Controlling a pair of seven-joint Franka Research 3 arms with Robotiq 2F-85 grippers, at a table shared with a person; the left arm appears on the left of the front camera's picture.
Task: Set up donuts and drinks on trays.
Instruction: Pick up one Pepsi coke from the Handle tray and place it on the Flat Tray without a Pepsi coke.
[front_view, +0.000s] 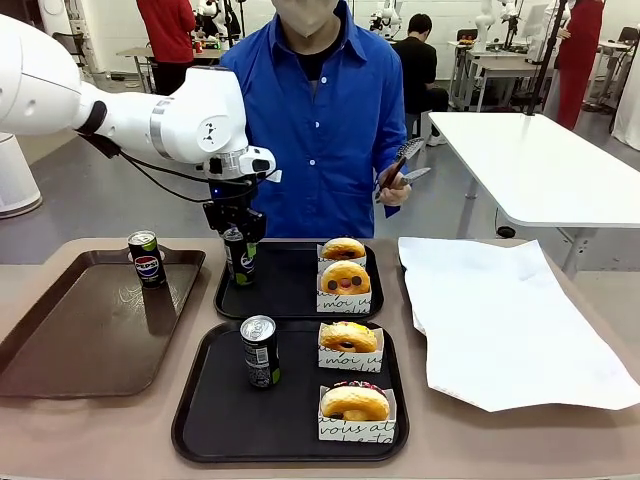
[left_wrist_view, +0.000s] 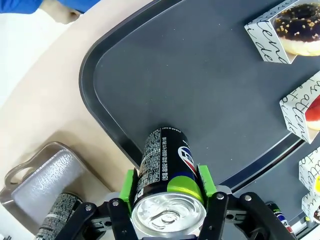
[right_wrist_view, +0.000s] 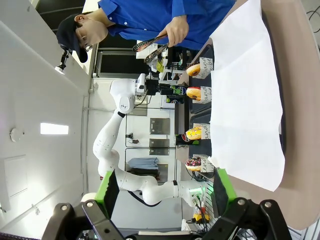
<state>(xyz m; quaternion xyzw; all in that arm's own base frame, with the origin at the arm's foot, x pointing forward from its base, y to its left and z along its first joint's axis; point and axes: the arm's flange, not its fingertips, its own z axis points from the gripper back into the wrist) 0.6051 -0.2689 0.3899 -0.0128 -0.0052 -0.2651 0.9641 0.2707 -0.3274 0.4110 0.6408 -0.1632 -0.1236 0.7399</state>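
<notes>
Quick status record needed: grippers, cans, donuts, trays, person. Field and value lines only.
left gripper: shut on the can, over the far black tray's left part; can touching the tray or just above it, cannot tell
right gripper: open, holding nothing
near black tray: one upright can, two donuts in paper holders
far black tray donuts: two, in paper holders
brown tray: one Pepsi can, upright
white paper: right of the trays
person's hand: holding tongs
</notes>
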